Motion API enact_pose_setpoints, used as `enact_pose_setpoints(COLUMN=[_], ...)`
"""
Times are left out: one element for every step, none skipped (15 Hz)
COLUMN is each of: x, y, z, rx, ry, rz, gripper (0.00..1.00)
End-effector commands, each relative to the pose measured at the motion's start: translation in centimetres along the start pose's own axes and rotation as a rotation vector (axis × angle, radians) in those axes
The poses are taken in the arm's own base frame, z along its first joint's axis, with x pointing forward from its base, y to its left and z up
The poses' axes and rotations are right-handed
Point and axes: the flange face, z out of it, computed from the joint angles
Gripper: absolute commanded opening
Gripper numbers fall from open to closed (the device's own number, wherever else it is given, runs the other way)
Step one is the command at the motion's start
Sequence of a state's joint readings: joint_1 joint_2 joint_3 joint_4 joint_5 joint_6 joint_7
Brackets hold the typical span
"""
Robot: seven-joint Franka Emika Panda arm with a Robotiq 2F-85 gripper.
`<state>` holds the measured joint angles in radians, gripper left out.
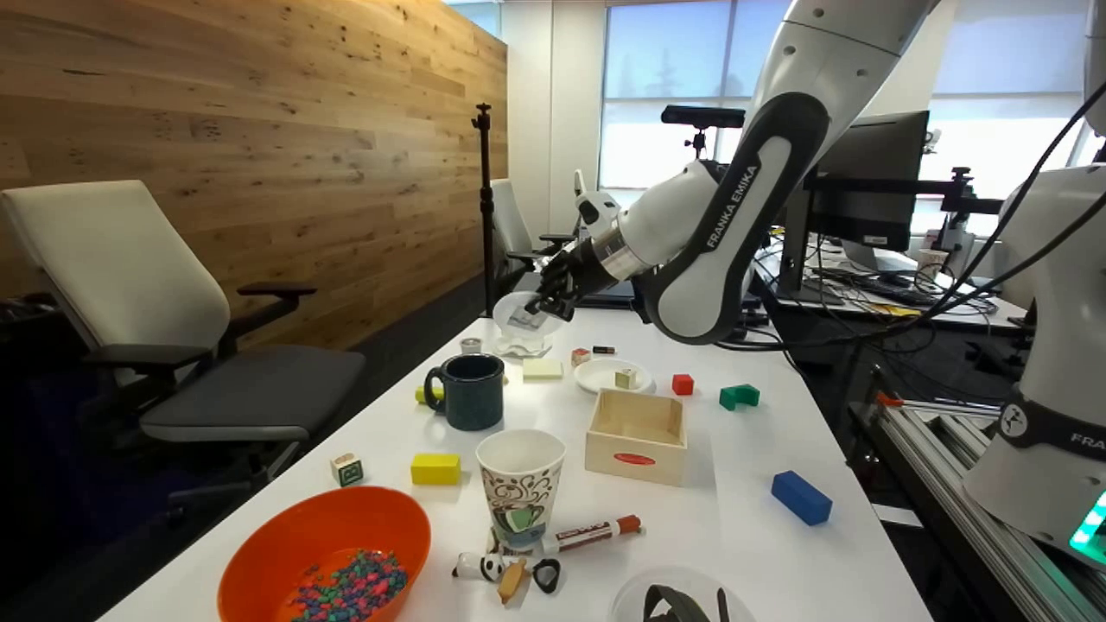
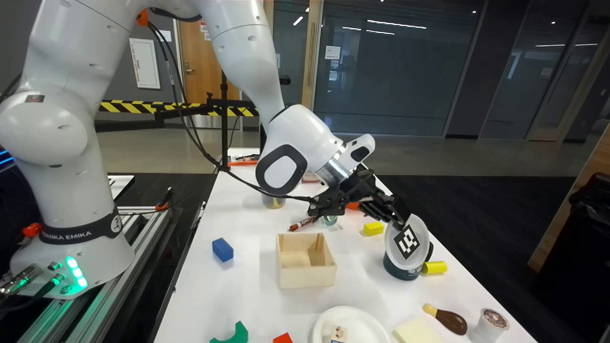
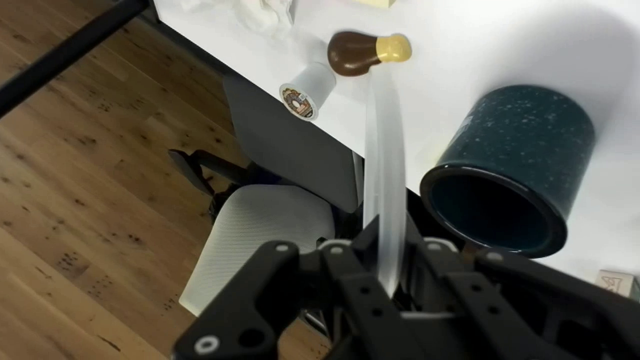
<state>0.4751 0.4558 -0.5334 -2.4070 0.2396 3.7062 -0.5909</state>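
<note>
At the bottom centre of the wrist view, your hand [image 3: 390, 240] is pinched narrow on the edge of a round plastic disc [image 3: 387, 165], which runs up the middle of that frame, held above the desk [image 3: 450, 75]. With only a thin, smooth edge gripped, the disc could pivot or slip if you turn sharply. Drift toward the frame's right and you might clip the mug [image 3: 525, 135]; a low sweep up the middle could knock the coffee pod [image 3: 312, 87] off the desk's edge. The disc is frosted and translucent, carrying a black-and-white square marker [image 2: 406, 242] in an exterior view; the mug is a speckled dark-green cylinder, the brown-and-yellow toy [image 3: 355, 52] glossy and bulbous.
</note>
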Motion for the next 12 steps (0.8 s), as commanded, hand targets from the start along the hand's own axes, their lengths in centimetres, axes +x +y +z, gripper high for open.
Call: enact_pose_setpoints(x=[-2.5,-3.4,-4.6,-5.7,-6.9,-7.9,-8.8,-9.6,-10.4,-11.1,-12.0,-11.2], y=[0.1,0.0,-0.1,-0.2,-0.4,-0.6,-0.9,-1.3,-2.2,-3.0,-4.2,-5.1], z=[-2.2,-2.6,-3.2,-3.5,-4.3,-4.8,-5.5,-6.1,-6.8,-7.6,-8.4,-5.4], rx=[0.058,0.071,0.093,0.106,0.123,0.136,0.146,0.160,0.176,0.191,0.219,0.252], ry=[0.019,0.020,0.018,0.016,0.017,0.018,0.019,0.016,0.011,0.007,-0.013,-0.048], rz=[-0.059,-0.068,-0.074,-0.085,-0.093,-0.102,-0.105,-0.108,-0.107,-0.107,-0.103,-0.093], gripper=[0.02,0.02,0.02,0.02,0.02,0.02,0.02,0.02,0.02,0.02,0.02,0.02])
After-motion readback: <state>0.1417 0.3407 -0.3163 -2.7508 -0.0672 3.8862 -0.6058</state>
